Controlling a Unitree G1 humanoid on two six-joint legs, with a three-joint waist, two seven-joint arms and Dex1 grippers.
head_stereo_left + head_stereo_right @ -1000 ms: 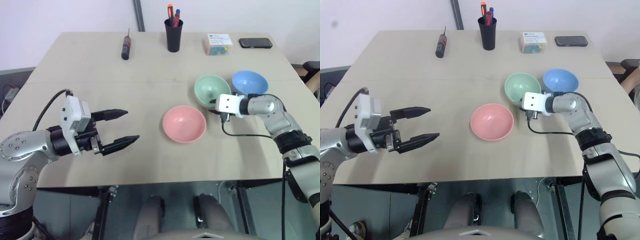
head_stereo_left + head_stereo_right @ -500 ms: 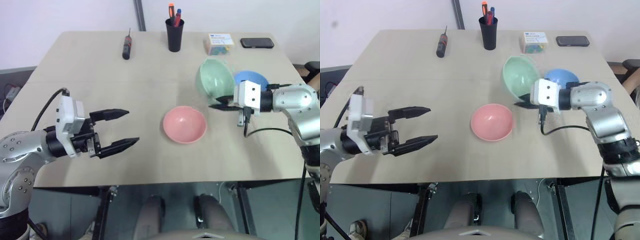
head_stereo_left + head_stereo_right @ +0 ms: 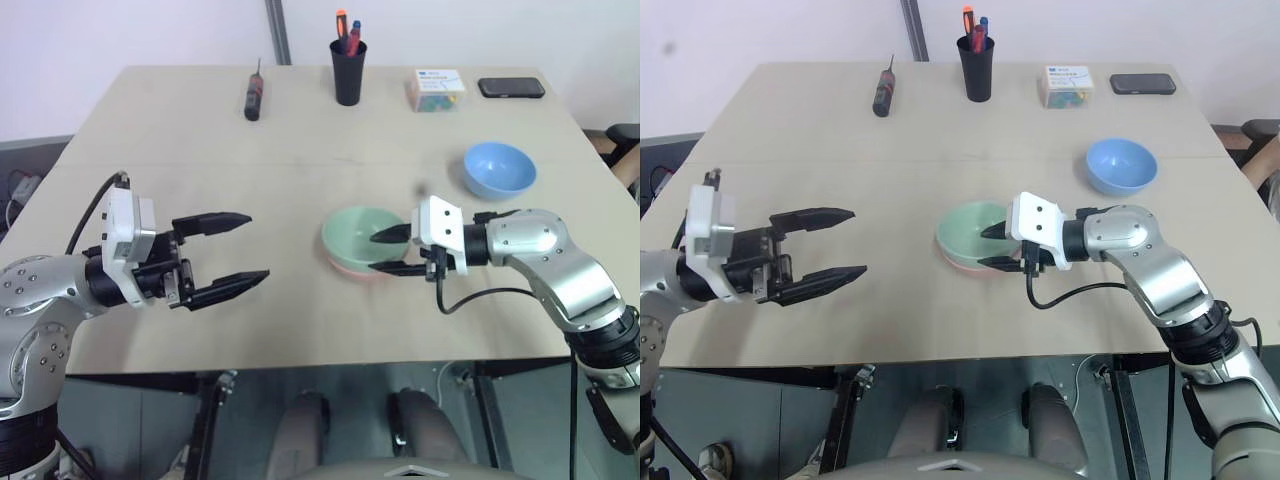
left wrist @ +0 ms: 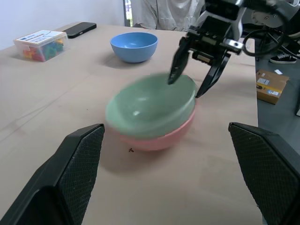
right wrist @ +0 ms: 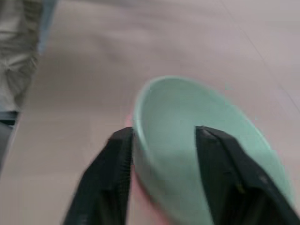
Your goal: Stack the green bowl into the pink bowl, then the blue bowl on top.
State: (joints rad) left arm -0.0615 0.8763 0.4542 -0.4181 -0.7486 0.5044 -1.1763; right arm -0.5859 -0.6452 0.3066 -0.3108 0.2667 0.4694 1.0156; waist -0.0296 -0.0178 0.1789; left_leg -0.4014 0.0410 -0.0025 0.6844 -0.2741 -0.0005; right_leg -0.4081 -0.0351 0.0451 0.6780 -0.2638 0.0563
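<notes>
Swinging in from beside the blue bowl (image 3: 498, 167), the right gripper (image 3: 389, 251) had carried the green bowl (image 3: 361, 232) across and dropped it into the pink bowl (image 4: 161, 137), and its fingers now stood parted astride the green rim, apparently letting go, so the first stack looked made and the blue bowl was next. The left gripper (image 3: 227, 254) hung wide open and empty, well apart on the table (image 3: 200, 150). The pink bowl was almost buried, just a sliver peeking under the tilted, blurred green one, so whether it had settled flat was hard to call.
</notes>
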